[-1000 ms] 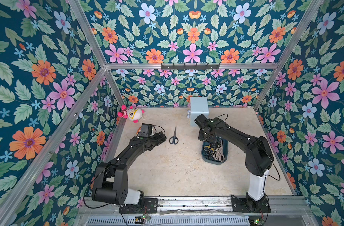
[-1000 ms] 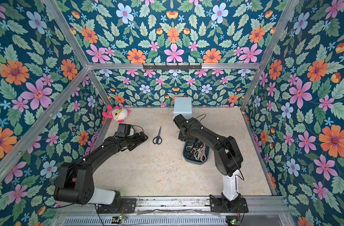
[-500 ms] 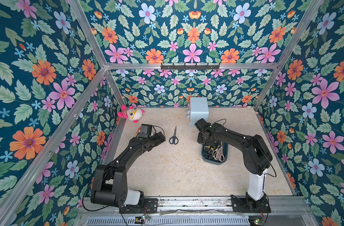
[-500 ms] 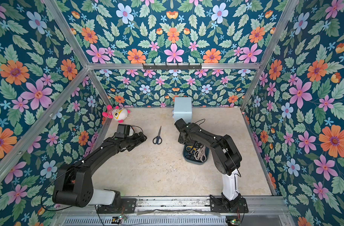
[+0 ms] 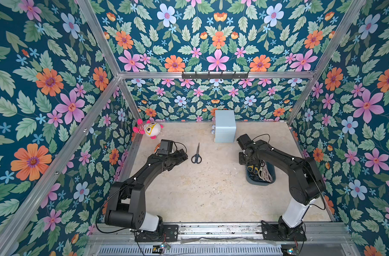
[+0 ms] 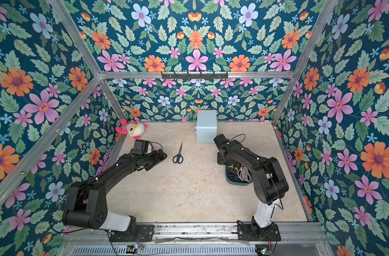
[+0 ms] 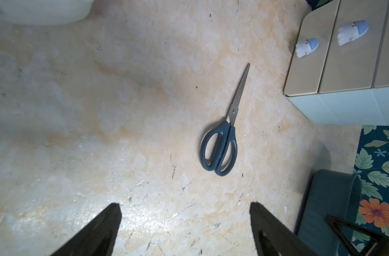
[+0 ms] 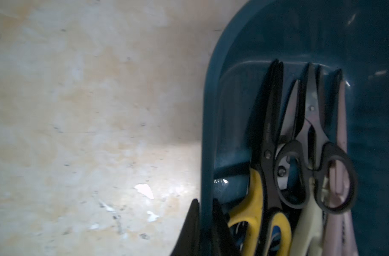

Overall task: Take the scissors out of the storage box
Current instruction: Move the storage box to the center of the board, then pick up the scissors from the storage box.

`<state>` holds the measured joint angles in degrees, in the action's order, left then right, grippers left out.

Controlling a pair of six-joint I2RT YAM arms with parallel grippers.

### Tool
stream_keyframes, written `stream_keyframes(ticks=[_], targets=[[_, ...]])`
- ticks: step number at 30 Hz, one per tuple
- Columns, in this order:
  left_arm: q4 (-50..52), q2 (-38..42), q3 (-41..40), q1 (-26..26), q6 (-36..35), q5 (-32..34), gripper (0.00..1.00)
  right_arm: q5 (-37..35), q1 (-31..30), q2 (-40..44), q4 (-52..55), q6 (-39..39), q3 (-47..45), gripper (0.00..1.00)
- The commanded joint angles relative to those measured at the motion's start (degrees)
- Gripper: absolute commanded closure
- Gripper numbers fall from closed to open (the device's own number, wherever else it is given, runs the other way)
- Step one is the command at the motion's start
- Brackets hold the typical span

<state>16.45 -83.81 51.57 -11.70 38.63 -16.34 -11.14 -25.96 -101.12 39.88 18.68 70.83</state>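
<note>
Teal plastic storage box (image 8: 210,110), smooth and round-cornered, holds bundled scissors (image 8: 266,155): yellow, black, cream, pink handles. Its thin side wall is pinched by right gripper (image 8: 205,206). One dark-blue pair (image 7: 224,137) lies flat on scuffed beige table (image 7: 100,133), outside the box; left gripper (image 7: 185,228) spread wide, short of it.

One blue-handled pair (image 5: 196,155) lies shut and flat on the table (image 5: 211,195), tip pointing far side. The other scissors (image 8: 266,155) — yellow-black, black, cream, pink — lie packed lengthwise in the teal box (image 5: 260,182).
</note>
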Motion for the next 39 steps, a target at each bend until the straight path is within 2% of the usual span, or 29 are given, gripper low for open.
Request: stream_keyframes(ticks=[1,7,9,11,13,15,21,27,32,39], targets=[[0.09,-0.99,1.04,-0.07,-0.24,-0.39,0.05,-1.33,2.75,1.78,-2.52,-7.03,-2.92,1.00],[0.10,-1.89,1.60,-0.14,-0.45,-0.45,0.05,-3.26,4.83,0.95,-5.06,-8.75,-4.72,1.00],[0.09,-1.95,1.52,-0.15,-0.51,-0.41,0.05,-3.43,4.85,0.62,-4.35,-8.13,-3.61,0.92],[0.03,-1.96,1.26,-0.12,-0.53,-0.36,0.05,-2.32,4.85,1.02,-3.26,-6.66,-2.11,0.73],[-0.14,-1.93,1.02,-0.25,-0.48,-0.36,0.05,-1.25,4.80,2.25,-1.98,-4.99,-0.69,0.61],[-0.37,-1.99,0.90,-0.31,-0.41,-0.45,0.05,0.15,4.95,3.81,-0.49,-3.02,0.61,0.57],[-0.86,-2.74,1.16,-0.62,-0.24,-0.65,0.05,2.14,7.84,9.67,5.61,3.41,1.67,0.59],[-1.24,-3.52,1.66,-1.16,0.08,-0.83,0.05,9.85,14.49,15.64,3.16,7.22,-6.58,0.68],[-1.44,-3.85,1.86,-1.53,0.30,-1.01,0.05,14.12,16.38,17.27,-0.70,7.21,-11.98,0.66],[-1.57,-3.32,1.26,-1.92,0.68,-0.82,0.05,14.63,17.91,14.49,-1.89,6.68,-14.19,0.62]])
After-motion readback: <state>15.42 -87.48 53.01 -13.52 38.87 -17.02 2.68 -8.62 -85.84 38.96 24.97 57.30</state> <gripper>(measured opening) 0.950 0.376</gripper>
